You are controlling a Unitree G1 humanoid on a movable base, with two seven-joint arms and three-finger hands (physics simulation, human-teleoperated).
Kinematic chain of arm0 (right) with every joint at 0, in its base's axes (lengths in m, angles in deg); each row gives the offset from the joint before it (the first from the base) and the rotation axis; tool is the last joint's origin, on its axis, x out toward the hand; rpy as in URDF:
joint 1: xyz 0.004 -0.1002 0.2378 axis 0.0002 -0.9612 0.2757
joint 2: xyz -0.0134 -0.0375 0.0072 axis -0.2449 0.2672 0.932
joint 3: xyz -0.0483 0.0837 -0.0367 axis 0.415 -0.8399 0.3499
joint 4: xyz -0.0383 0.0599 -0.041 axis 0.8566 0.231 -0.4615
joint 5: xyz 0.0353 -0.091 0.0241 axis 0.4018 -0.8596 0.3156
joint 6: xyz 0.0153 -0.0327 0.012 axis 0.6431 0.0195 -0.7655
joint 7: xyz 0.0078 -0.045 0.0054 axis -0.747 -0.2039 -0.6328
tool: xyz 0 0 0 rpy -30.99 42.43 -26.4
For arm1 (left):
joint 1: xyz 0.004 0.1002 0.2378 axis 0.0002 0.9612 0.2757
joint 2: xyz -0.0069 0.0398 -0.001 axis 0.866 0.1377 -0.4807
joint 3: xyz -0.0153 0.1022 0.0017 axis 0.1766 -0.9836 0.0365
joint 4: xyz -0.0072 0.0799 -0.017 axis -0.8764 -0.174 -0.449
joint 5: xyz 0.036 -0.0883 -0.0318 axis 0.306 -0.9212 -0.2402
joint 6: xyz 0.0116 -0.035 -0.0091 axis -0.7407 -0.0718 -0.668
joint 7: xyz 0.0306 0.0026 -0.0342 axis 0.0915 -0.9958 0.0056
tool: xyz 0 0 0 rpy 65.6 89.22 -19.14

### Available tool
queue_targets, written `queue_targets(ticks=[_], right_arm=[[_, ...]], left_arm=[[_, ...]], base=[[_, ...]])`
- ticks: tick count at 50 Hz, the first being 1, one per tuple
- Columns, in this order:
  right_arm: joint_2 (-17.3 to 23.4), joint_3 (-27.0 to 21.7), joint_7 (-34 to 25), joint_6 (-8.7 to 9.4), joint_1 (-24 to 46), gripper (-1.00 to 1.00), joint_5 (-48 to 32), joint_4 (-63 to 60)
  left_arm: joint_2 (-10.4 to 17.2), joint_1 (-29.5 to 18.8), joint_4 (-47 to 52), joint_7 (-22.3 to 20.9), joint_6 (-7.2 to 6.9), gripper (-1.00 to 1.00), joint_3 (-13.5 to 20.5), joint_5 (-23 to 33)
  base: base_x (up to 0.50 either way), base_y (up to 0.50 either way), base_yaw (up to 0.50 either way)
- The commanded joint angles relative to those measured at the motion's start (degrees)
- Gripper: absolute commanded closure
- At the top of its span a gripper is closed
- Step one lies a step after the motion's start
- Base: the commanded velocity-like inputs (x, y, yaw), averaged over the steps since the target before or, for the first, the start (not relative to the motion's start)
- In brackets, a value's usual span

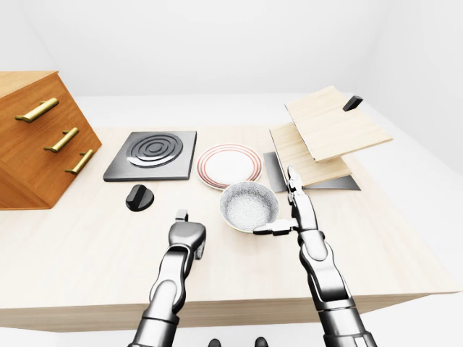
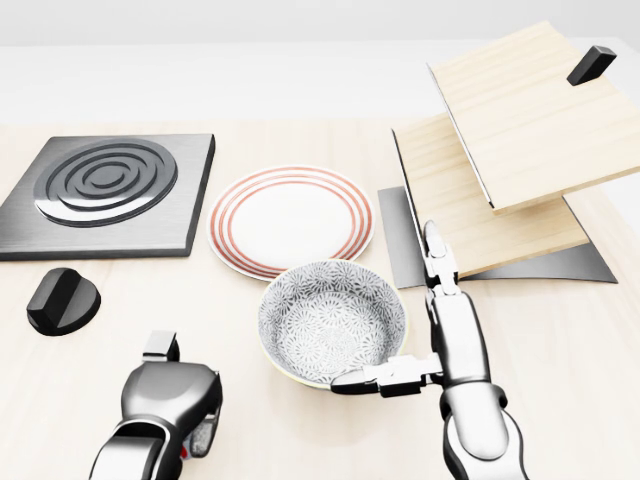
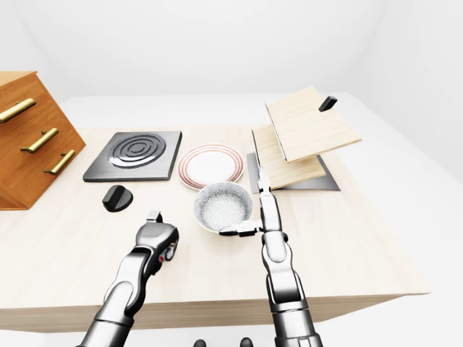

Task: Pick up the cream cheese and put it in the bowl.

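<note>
The cream cheese (image 3: 171, 251) is a small white pack with a red spot, mostly hidden under my left hand (image 2: 172, 398) at the bottom left of the head view. That hand's fingers are curled down round the pack, which rests on the wooden table (image 2: 560, 350). The patterned grey bowl (image 2: 322, 312) stands empty just right of that hand. My right hand (image 2: 415, 340) stands open against the bowl's right side. Its long fingers (image 2: 433, 245) point up the view and its thumb reaches left under the bowl's near rim.
A red-ringed plate (image 2: 290, 220) lies above the bowl. A black burner slab (image 2: 110, 190) and a black knob (image 2: 62, 300) are at the left. Tilted wooden boards (image 2: 520, 130) rise at the right. A drawer cabinet (image 1: 36, 137) stands far left in the left-eye view.
</note>
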Motion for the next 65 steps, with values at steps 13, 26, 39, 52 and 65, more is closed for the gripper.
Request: queue_targets(ticks=[13,26,39,52,65], right_arm=[[-0.1,0.2,0.2,0.00,0.5,-1.00,0.0,0.3],[-0.2,0.3,0.2,0.00,0.6,-1.00,-0.2,0.7],[-0.1,0.2,0.1,0.00,0.3,-1.00,0.0,0.0],[-0.1,0.2,0.0,0.00,0.2,-1.00,0.1,-0.1],[0.1,-0.1,-0.3,0.00,-0.1,-1.00,0.5,-0.9]], left_arm=[[0.7,-0.8,2.1,-1.6,0.00,1.00,0.4,-1.7],[-0.5,0.2,19.5,-14.0,0.00,1.00,1.4,0.5],[-3.1,-3.3,30.6,-17.5,0.00,1.00,1.1,4.9],[-6.5,-8.7,32.8,-17.5,0.00,1.00,-1.2,8.9],[-11.9,-13.8,25.3,-17.5,0.00,1.00,-5.5,12.7]], base=[[0.00,0.00,0.00],[0.00,0.00,0.00],[0.00,0.00,0.00],[0.00,0.00,0.00],[0.00,0.00,0.00]])
